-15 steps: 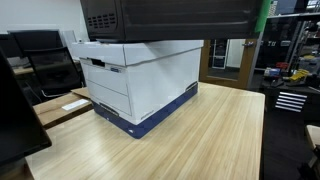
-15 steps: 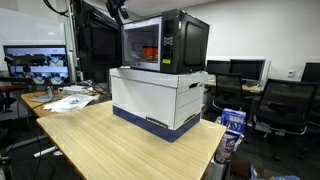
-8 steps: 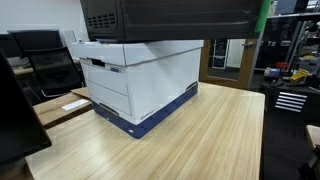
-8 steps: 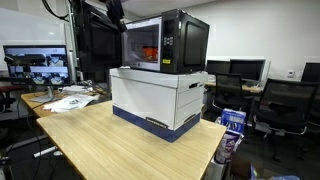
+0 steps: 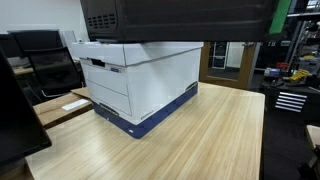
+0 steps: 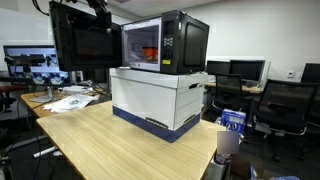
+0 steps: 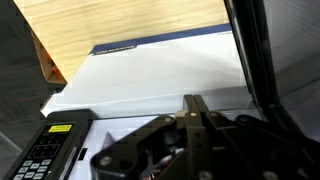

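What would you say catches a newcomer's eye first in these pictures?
A black microwave stands on a white-and-blue storage box in the middle of a wooden table. Its dark door hangs wide open to one side, and the robot's gripper, shut, sits close beside that door in the wrist view.

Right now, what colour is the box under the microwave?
The box is white with a dark blue base, clearest in an exterior view.
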Controlling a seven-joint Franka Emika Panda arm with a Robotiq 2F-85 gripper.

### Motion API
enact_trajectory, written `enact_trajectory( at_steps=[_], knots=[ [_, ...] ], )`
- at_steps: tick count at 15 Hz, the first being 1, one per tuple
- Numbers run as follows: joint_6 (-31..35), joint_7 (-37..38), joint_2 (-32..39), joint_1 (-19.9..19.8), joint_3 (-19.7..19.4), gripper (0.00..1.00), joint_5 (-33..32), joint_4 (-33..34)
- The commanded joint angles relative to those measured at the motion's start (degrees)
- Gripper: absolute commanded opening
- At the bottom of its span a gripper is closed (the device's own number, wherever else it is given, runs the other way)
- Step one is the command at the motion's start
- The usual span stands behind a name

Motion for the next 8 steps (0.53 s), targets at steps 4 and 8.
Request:
enact_trajectory(
  at_steps=[4,8],
  knots=[
    [-2.41,-3.06,-0.52,1.29,-0.69,0.03,2.08,0.17],
    [-3.64,-4.22,-0.61,1.72,-1.18,0.03,3.51,0.73]
  ],
)
